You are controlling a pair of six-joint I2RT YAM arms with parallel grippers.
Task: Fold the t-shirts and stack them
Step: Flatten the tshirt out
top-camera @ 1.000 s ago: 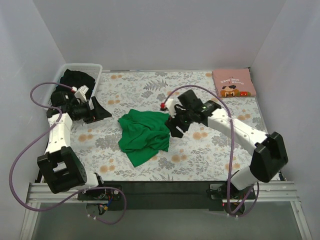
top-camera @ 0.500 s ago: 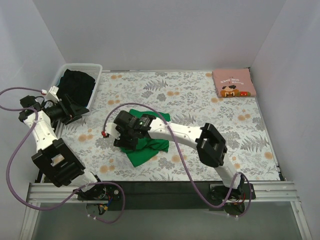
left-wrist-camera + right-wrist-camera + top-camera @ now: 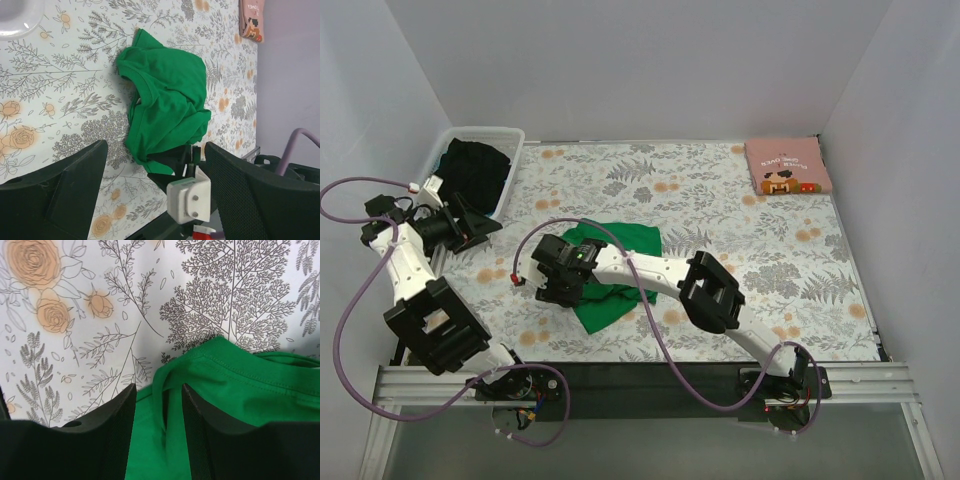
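T-shirts number two: right hand [image 3: 158,392] closes in on the green t-shirt [image 3: 170,100], left hand [image 3: 155,149] gapes, pink t-shirt [image 3: 787,165] lies apart.

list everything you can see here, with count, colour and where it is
green t-shirt: 1, bright green, crumpled mid-table
pink t-shirt: 1, pale pink with a cartoon print, folded, far right corner
basket: 1, white, far left corner
dark clothing: a pile, count unclear, black, inside the basket
table cloth: 1, white floral, covering the table
cables: 2, purple, one along each arm
left gripper: 1, black, near the basket, jaws wide open and empty
right gripper: 1, black, at the green t-shirt's left edge, jaws narrow either side of a fold, grip unclear
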